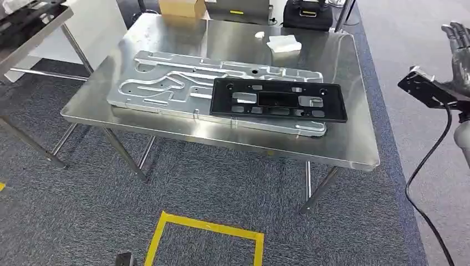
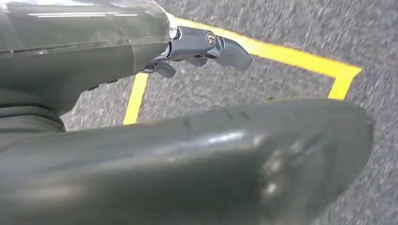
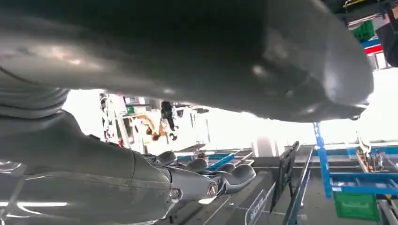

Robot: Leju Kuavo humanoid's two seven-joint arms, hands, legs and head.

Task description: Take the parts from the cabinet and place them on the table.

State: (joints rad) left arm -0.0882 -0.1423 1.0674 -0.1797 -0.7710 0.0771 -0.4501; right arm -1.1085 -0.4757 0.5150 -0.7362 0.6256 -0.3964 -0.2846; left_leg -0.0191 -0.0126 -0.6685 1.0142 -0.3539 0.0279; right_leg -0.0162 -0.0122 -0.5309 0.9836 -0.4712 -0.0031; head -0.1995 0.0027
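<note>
A large silver metal panel (image 1: 166, 88) with stamped channels lies flat on the steel table (image 1: 354, 138). A black plastic frame (image 1: 280, 100) with cut-outs rests on the panel's right part. My right hand (image 1: 458, 50) is raised beside the table's right edge, well apart from both parts, fingers (image 3: 225, 176) stretched out and holding nothing. My left hand (image 2: 141, 117) hangs low over the carpet, its fingers (image 2: 206, 44) extended and empty.
A cardboard box (image 1: 180, 6), a black device (image 1: 307, 14) and a white cloth (image 1: 284, 43) sit at the table's far edge. Another table (image 1: 33, 22) with dark parts stands at the far left. Yellow tape (image 1: 205, 226) marks a square on the carpet.
</note>
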